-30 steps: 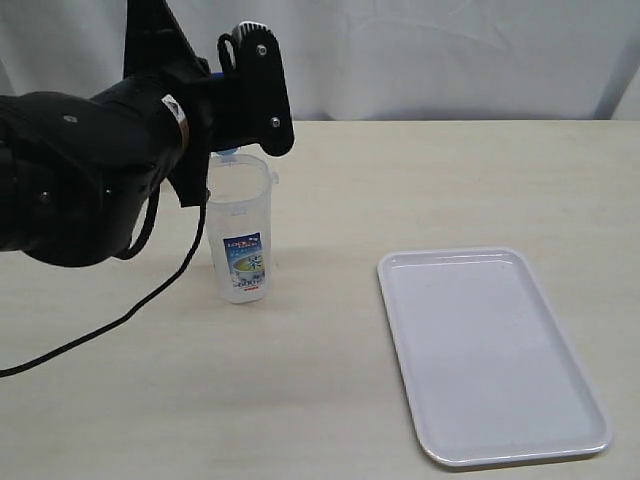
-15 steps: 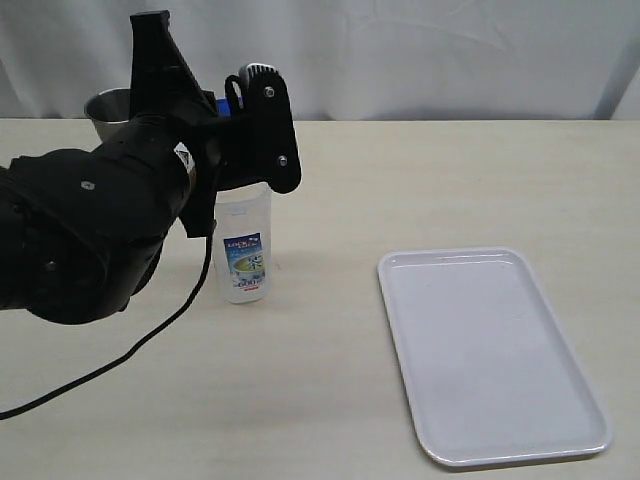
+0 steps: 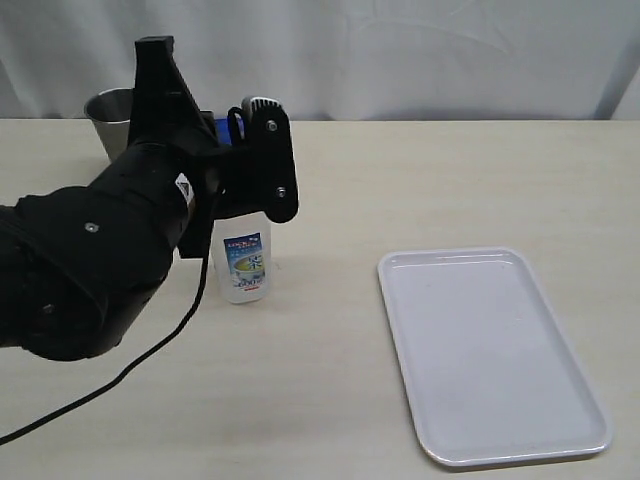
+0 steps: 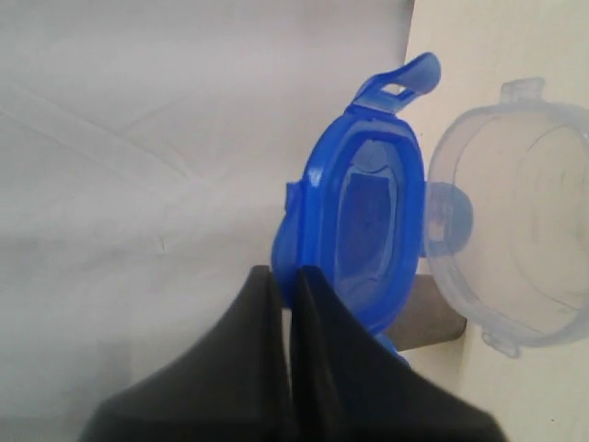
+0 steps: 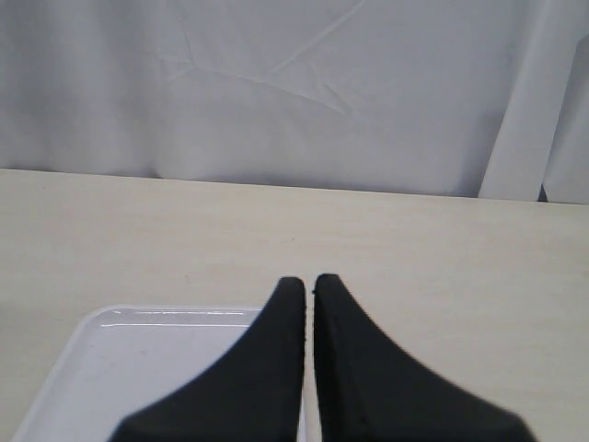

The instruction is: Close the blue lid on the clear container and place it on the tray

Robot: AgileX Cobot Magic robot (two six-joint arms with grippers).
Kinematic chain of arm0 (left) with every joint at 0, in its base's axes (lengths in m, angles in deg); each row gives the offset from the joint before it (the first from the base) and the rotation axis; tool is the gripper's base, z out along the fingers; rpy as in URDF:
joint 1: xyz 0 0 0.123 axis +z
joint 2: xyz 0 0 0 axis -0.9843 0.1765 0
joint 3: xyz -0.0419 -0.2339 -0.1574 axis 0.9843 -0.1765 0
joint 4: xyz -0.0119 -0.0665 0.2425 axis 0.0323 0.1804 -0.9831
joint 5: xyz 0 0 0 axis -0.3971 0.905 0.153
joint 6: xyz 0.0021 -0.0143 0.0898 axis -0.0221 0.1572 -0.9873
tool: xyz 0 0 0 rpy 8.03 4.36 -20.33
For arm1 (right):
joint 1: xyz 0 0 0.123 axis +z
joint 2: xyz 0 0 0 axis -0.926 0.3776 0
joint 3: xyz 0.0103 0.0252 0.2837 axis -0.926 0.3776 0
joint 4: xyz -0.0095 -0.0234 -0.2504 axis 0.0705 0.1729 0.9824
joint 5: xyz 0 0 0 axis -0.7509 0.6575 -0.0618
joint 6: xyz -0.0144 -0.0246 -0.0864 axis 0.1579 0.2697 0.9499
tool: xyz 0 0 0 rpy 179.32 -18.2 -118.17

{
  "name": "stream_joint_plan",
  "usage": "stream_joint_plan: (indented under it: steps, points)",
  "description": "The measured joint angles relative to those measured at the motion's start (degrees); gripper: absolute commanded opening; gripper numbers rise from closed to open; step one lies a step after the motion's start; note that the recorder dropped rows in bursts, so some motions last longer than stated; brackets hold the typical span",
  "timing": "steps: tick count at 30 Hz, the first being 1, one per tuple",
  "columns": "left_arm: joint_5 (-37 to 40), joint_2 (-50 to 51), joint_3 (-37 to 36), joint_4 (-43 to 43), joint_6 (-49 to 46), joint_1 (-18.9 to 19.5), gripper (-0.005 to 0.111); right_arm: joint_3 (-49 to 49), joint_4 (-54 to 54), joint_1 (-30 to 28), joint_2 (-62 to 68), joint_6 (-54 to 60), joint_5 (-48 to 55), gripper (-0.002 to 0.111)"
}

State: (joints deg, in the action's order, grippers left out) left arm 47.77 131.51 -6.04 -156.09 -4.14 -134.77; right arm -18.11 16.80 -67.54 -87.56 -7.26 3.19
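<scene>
A light desk (image 3: 420, 180) before a white curtain (image 3: 450, 60) is seen from the exterior camera. The clear container (image 3: 242, 268) stands upright on the desk, its long axis vertical and its printed label turned toward the camera. The tray (image 3: 490, 350) lies flat and well apart from it, at about 4 o'clock of the container. The tray's long axis runs from roughly 11 to 5 o'clock. A grey steel cup (image 3: 108, 112) is seen at about 10 o'clock of the container, near the curtain. The bulky black left arm (image 3: 100, 260) covers the container's top, so its mouth is hidden in this view.

Only the left wrist view shows that mouth: the container is open. The blue lid (image 4: 368, 230) is tipped up on edge just beside the rim and touches it at a small blue tab. The lid's hollow underside faces the wrist camera, and one snap flap sticks out from its end. The left end effector (image 4: 287, 274) is clenched, its fingertips set against the lid's outer edge. Whether a thin edge is pinched between them cannot be told.

The right end effector (image 5: 308, 281) is missing from the exterior view. It is seen only by its own wrist camera, clenched on nothing, above a corner of the tray.
</scene>
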Motion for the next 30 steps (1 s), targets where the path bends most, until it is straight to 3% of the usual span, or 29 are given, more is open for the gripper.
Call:
stream_joint_plan:
  steps: [30]
  points:
    - [-0.21, 0.12, -3.17, -0.31, 0.13, 0.00, 0.000, 0.00, 0.00, 0.00, 0.00, 0.00, 0.00, 0.004]
